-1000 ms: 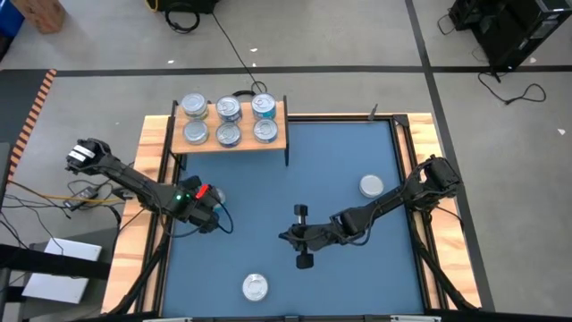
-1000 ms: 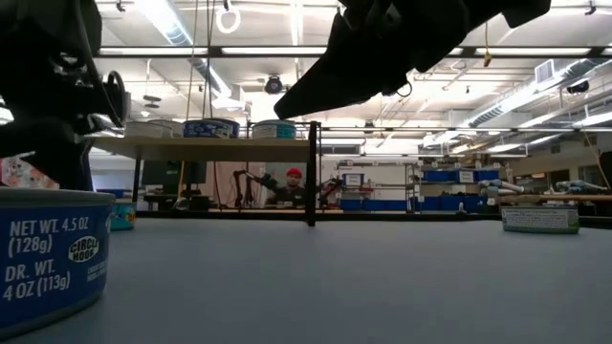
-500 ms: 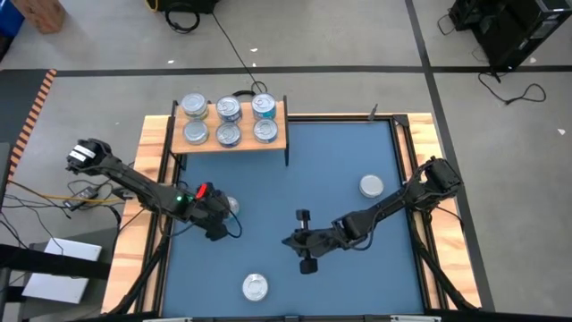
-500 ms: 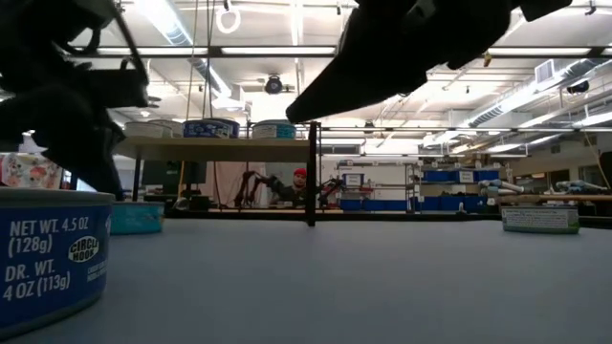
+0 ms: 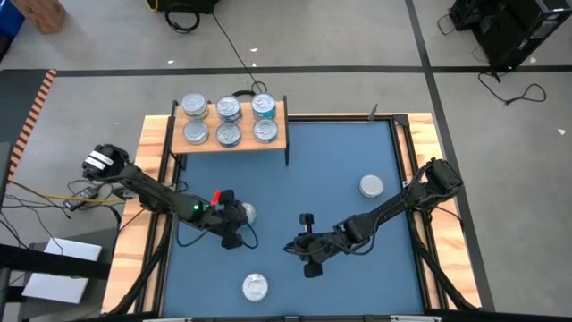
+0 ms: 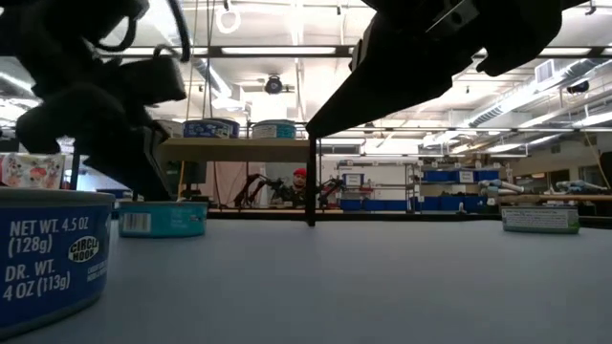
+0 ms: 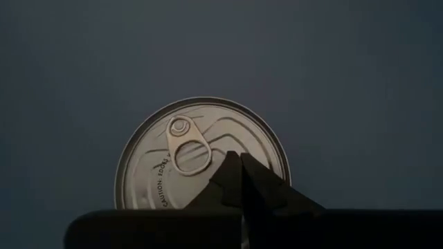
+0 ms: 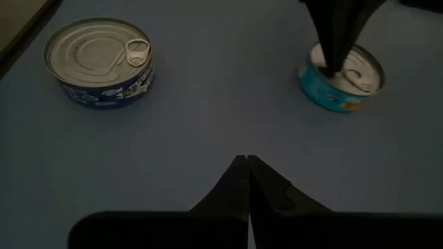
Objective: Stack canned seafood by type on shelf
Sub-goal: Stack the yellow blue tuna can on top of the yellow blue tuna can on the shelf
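Six silver-lidded cans stand in two rows on the light wood shelf [image 5: 279, 141], which shows on thin black legs in the low view [image 6: 239, 148]. Three more cans sit on the blue tabletop: a teal-labelled one [image 5: 248, 213] [image 6: 163, 218], a blue-labelled one near the front edge [image 5: 256, 286] [image 8: 100, 62], and one toward the right [image 5: 372, 186]. My left gripper [image 7: 239, 156] is shut and comes down onto the teal can. My right gripper [image 8: 244, 160] [image 5: 290, 247] is shut and hangs over bare table at mid-front, touching nothing. My left gripper has its shut fingertips [image 8: 331, 63] set on the teal can's lid [image 7: 266, 149], beside the pull ring [image 7: 187, 149]. They come from above, slanting in from the table's left. The can stays upright with its base on the tabletop.
Raised wooden side rails [image 5: 152, 188] border the blue tabletop. The shelf's black leg [image 6: 311, 177] stands at the far middle. Open blue surface lies between the right can and the shelf. A person shows far off in the room behind [image 6: 301, 182].
My left gripper has travelled toward the table's right and a little toward the near edge, staying shut. The teal can has slid along the tabletop with it, still upright. My right gripper has drifted slightly toward the near edge.
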